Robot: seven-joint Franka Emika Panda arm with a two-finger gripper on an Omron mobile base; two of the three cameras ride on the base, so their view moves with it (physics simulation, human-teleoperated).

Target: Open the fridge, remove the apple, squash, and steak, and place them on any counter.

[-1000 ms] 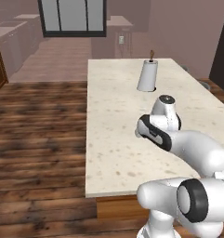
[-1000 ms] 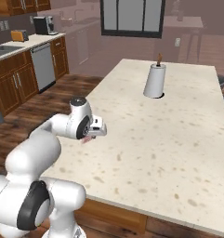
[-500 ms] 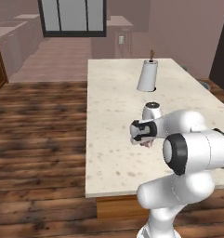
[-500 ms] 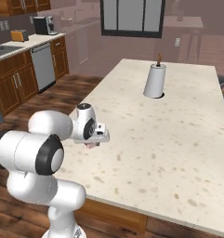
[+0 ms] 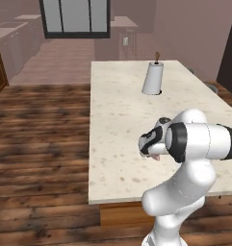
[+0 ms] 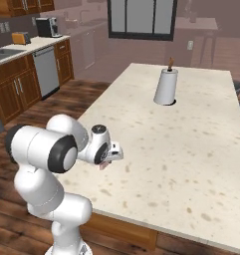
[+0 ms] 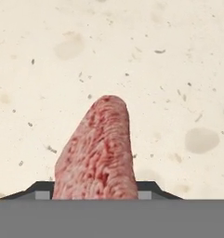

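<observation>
**Steak over the island, release at hand**

Fingers (image 7: 95,197) of mine sit low over the pale speckled surface (image 5: 117,120), with the steak (image 7: 98,151) standing between them. From the hand view the pinkish-red slab runs straight out from between the tips, so I judge I am pinching it, though the tips themselves are mostly hidden behind the meat and I cannot say how firmly they press.

Working down from the big things: the surface is the broad island top, and from the right base view I am near its edge closest to my base, my arm folded tight so the hand (image 6: 110,152) hangs just above the stone. Far across it stands a white paper towel roll (image 5: 152,79), well apart from me. The steak shows as a small reddish scrap under my hand (image 5: 156,156).

As I read it, the step in hand is setting the steak down. Next I should ease it onto the stone, spread the fingers fully, and lift straight away so the slab lies flat and does not drag along.
</observation>
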